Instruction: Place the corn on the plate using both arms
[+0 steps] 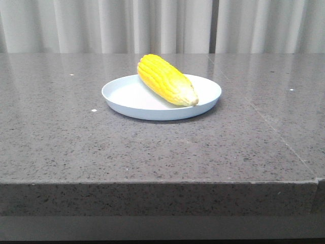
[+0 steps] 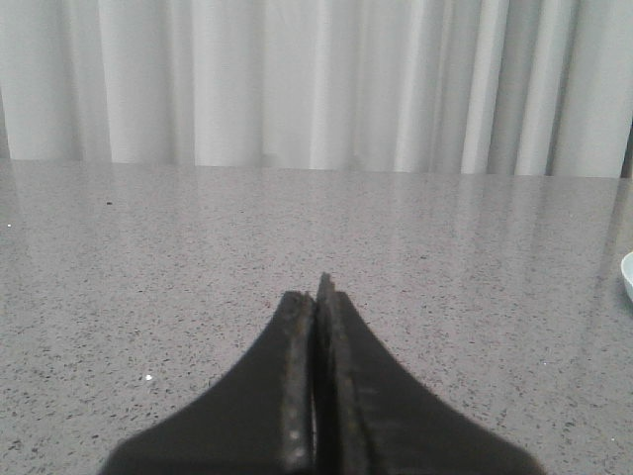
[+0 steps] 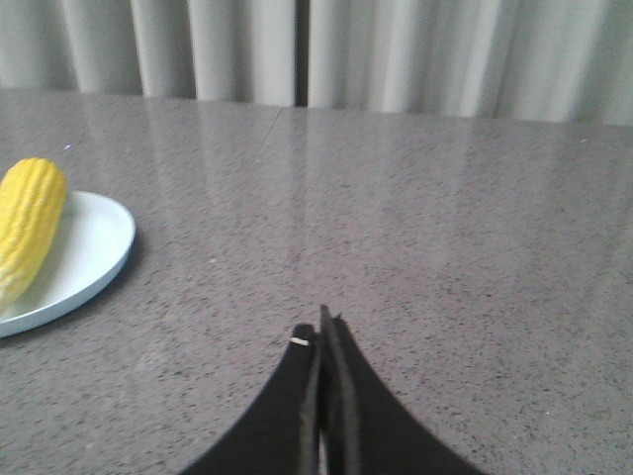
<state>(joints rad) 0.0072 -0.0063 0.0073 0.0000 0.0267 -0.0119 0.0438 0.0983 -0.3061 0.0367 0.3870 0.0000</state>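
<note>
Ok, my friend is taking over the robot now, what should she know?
Left gripper: shut, holding nothing, over bare table, away from the plate.
Right gripper: shut, holding nothing, also off to the side of the plate.
The corn lies across the plate, pale tip toward the front right rim.
Done: the corn is on the plate.
Left: nothing that I can see.

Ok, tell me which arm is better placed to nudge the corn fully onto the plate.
Right. Its wrist view shows the corn and plate close beside the shut right gripper; the shut left gripper sees only a sliver of rim.
</note>
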